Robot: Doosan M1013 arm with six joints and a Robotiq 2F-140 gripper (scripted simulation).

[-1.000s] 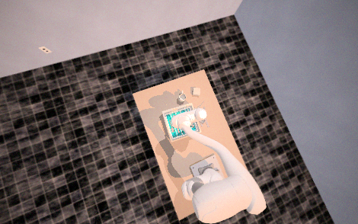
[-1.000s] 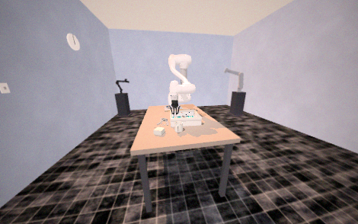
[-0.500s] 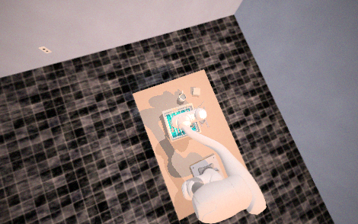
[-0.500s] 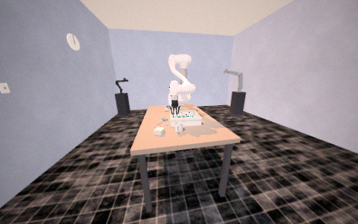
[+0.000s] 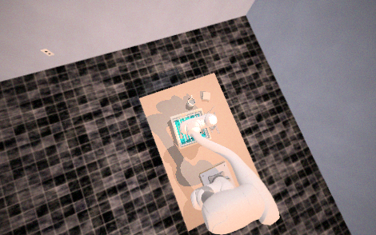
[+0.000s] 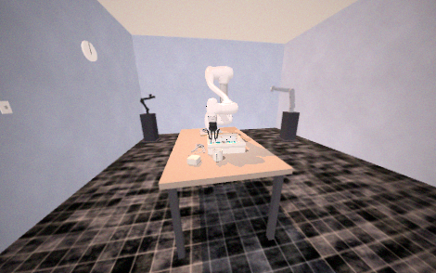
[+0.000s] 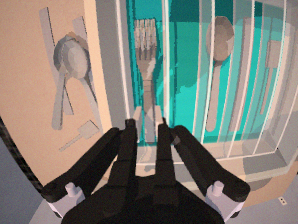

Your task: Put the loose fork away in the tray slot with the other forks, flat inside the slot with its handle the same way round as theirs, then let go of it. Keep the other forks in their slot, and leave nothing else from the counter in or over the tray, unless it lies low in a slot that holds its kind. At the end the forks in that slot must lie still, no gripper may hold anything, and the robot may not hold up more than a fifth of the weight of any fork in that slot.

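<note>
The cutlery tray point(image 7: 193, 63) has a teal floor and several long slots; it also shows in the overhead view point(image 5: 188, 129) and in the room view point(image 6: 225, 145). A fork point(image 7: 147, 50) lies along the leftmost slot, tines away from me and handle toward me. I cannot tell separate forks apart beneath it. My gripper point(image 7: 148, 113) hangs over the near end of that slot. Its fingers stand slightly apart on either side of the fork's handle, with small gaps, not pinching it. A spoon point(image 7: 220, 36) lies in a slot further right.
A loose spoon point(image 7: 69, 63) and other cutlery lie on the counter left of the tray. A mug point(image 6: 218, 156) and a white box point(image 6: 194, 160) stand near the table's front end. A grey plate point(image 5: 214, 176) sits by the robot's base.
</note>
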